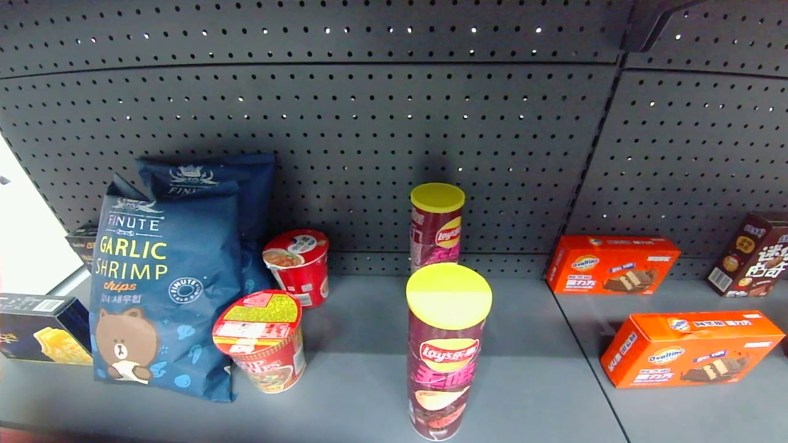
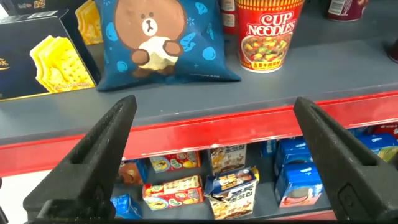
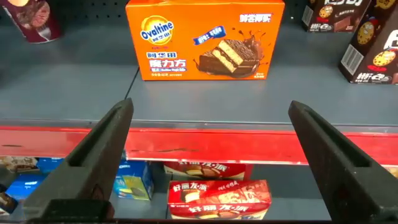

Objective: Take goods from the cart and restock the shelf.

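Grey metal shelf point(image 1: 542, 381) stocked with goods: blue garlic-shrimp chip bag point(image 1: 163, 295) at lower left of the head view, maroon yellow-lidded chip canister point(image 1: 448, 351) at lower centre, orange cardboard box point(image 1: 692, 347) at lower right. Left tool point(image 2: 214, 106) and right tool point(image 3: 210, 107) hang before the shelf's front, both released and empty.

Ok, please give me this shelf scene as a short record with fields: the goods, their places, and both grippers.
surface: grey shelf
left part: two blue chip bags; two cup noodles, one farther back
middle: two chip cans, upright, yellow lids, one behind the other
right part: two orange boxes, one farther back
left gripper: open, empty, before the shelf's red edge
right gripper: open, empty, facing an orange box
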Available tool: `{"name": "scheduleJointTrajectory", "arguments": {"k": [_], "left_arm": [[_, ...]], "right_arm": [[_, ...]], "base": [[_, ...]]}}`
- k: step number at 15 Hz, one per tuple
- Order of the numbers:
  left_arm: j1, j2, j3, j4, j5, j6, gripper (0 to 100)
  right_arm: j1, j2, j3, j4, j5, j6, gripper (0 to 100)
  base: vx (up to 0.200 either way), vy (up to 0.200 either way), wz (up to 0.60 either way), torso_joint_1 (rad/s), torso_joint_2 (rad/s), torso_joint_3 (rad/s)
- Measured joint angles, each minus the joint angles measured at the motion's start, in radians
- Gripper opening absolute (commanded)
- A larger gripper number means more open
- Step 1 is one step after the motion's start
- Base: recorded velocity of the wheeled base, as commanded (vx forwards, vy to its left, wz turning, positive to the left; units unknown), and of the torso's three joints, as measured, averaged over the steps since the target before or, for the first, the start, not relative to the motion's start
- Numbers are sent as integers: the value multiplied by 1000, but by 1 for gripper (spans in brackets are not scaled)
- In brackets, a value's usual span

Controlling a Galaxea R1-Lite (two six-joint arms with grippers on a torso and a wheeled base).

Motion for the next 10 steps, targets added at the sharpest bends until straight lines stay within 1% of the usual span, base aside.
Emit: {"name": "scheduleJointTrajectory", "arguments": {"k": [10], "left_arm": [[0, 0, 0, 0, 0, 1, 100]], "right_arm": [[0, 0, 0, 0, 0, -1, 100]], "base": [[0, 0, 0, 0, 0, 0]]}}
